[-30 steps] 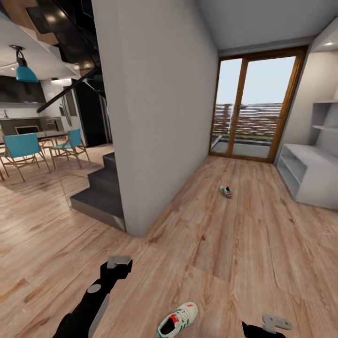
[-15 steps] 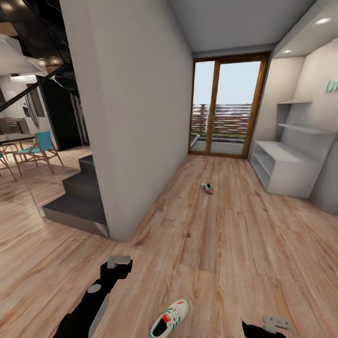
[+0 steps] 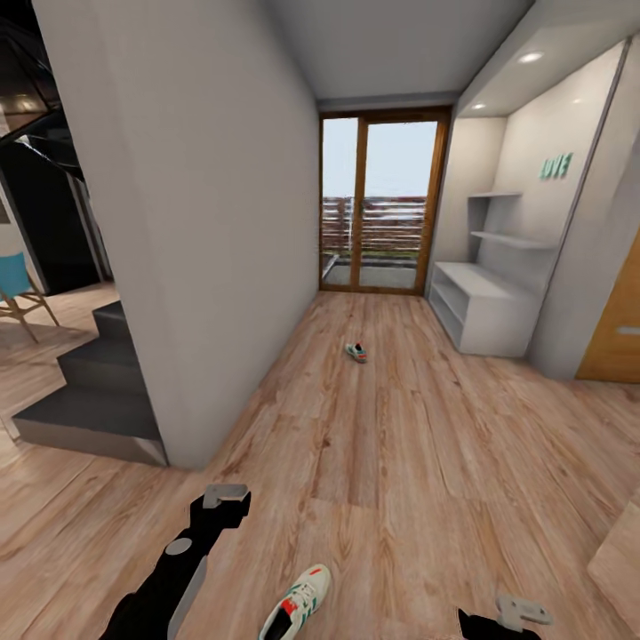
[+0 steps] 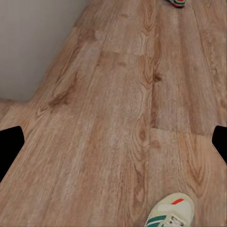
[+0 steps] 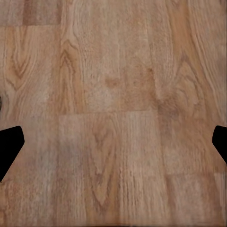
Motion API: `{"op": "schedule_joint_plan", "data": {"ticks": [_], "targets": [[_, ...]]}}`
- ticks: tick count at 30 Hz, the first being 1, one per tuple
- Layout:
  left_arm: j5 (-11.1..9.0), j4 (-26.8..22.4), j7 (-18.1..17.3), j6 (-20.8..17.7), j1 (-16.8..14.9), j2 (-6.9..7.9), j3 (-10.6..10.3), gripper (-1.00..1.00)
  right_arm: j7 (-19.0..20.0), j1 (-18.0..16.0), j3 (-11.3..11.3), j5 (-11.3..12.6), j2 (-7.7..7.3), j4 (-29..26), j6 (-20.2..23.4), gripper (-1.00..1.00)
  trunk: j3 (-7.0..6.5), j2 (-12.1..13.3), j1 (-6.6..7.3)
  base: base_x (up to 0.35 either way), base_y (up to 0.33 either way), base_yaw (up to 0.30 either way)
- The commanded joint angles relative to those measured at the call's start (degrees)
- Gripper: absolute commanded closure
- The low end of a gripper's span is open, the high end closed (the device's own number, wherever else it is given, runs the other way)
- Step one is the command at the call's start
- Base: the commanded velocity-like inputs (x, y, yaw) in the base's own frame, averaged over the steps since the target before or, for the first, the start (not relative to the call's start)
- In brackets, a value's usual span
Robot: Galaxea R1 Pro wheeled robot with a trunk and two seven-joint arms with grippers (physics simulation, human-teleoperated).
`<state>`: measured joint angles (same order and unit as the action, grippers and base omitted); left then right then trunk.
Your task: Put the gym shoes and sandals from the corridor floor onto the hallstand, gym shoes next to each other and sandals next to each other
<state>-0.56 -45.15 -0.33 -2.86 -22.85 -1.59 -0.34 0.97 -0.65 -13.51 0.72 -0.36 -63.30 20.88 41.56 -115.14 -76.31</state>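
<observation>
One off-white gym shoe [image 3: 296, 604] with green stripes lies on the corridor floor [image 3: 400, 444] just ahead of me, between my two arms; its toe also shows in the left wrist view [image 4: 172, 213]. The other gym shoe [image 3: 356, 352] lies far down the corridor, short of the hallstand [image 3: 484, 311], a pale grey bench with stepped shelves and mint letters [image 3: 555, 166] above. My left gripper [image 3: 224, 498] hangs open over bare planks [image 4: 113, 144]. My right gripper [image 3: 520, 613] is open too, with only floor between its fingers [image 5: 113, 144]. The two sandals are out of view.
A grey wall [image 3: 196, 249] runs along the corridor's left side, with dark stairs [image 3: 84, 391] beyond its corner. A glass door [image 3: 382, 204] closes the far end. A wooden door [image 3: 618, 329] stands right of the hallstand. A blue chair [image 3: 18, 284] sits far left.
The camera has swung to the right, so the whole picture slid left: the dining area left the view and the hallstand with its letters came in. Both arms hold the same pose.
</observation>
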Motion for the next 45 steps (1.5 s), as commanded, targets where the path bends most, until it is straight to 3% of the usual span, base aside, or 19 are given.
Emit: {"op": "schedule_joint_plan", "data": {"ticks": [1,9,34,45], "targets": [[-0.1,-0.1,0.0,-0.3,0.0,0.00,0.0,-1.00,0.1,0.0,0.0,0.1,0.01,-0.1,0.3,-1.00,0.06,0.0,0.01,0.000,0.001,-0.300],[-0.1,-0.1,-0.1,-0.3,0.0,0.00,0.0,-1.00,0.1,0.0,0.0,0.1,0.06,-0.1,0.3,-1.00,0.06,0.0,0.01,0.000,0.000,-0.169],[-0.1,-0.1,-0.1,-0.3,0.0,0.00,0.0,-1.00,-0.3,0.0,0.0,0.1,0.10,-0.1,0.3,-1.00,0.06,0.0,0.01,0.000,0.011,-0.007],[-0.1,-0.1,-0.1,-0.3,0.0,0.00,0.1,-1.00,-0.3,0.0,0.0,0.1,0.10,-0.1,0.3,-1.00,0.06,0.0,0.01,0.000,0.230,0.000]]}}
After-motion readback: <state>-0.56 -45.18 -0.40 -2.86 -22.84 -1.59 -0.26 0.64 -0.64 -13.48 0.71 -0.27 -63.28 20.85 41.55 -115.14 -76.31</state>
